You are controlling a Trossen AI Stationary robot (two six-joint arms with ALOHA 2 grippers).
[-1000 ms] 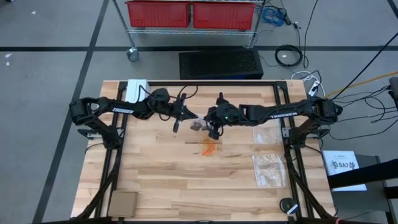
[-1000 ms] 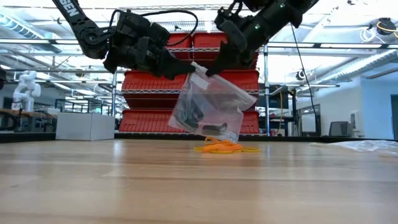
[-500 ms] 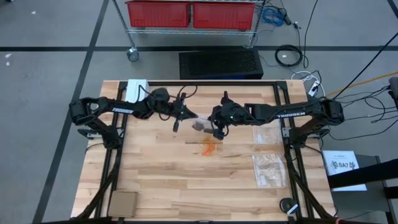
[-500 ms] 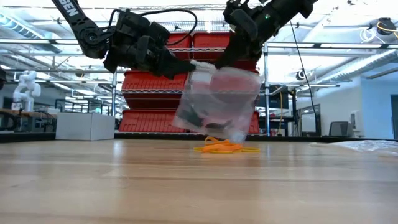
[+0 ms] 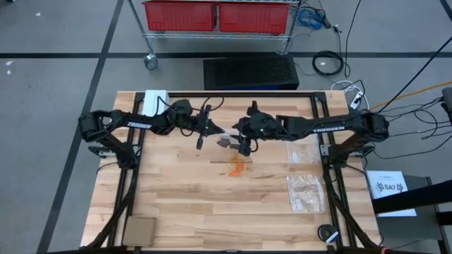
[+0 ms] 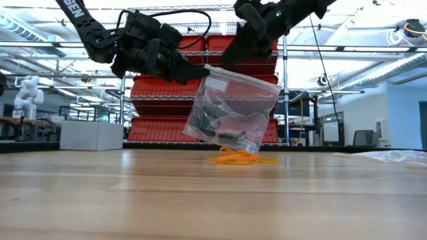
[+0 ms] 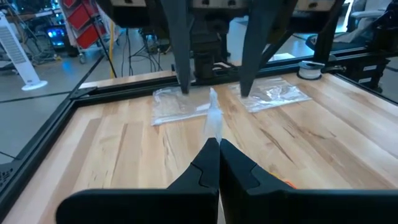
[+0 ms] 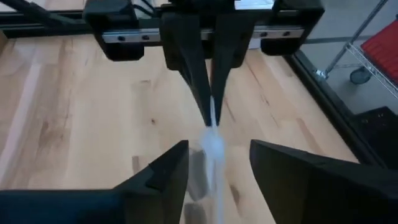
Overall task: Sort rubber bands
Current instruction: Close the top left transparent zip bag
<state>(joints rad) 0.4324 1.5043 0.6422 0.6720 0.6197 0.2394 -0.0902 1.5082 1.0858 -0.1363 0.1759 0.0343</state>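
A clear zip bag (image 6: 230, 110) with black rubber bands (image 6: 212, 120) inside hangs over the middle of the table. My left gripper (image 6: 195, 71) is shut on its top corner. My right gripper (image 6: 235, 53) stands open just above the bag's top edge, and in the right wrist view the thin edge (image 8: 211, 140) runs between its spread fingers without touching them. A small pile of orange rubber bands (image 5: 238, 167) lies on the wood under the bag's lower corner. My left gripper pinches the bag's upper corner (image 7: 213, 121) between its two shut fingers (image 7: 205, 163). It comes nearly level from the table's left side. The bag hangs below and to the right of the fingers, its top edge slanting down, its bottom just above the orange pile.
Two more clear bags (image 5: 304, 153) (image 5: 305, 192) lie flat near the table's right edge. A white box (image 5: 155, 101) sits at the far left corner and a brown pad (image 5: 140, 229) at the near left corner. A black frame (image 5: 321, 106) rims the table.
My right gripper has opened, let go of the bag's top edge and risen a little. The bag swung and now hangs from my left gripper alone, with its right top corner higher.
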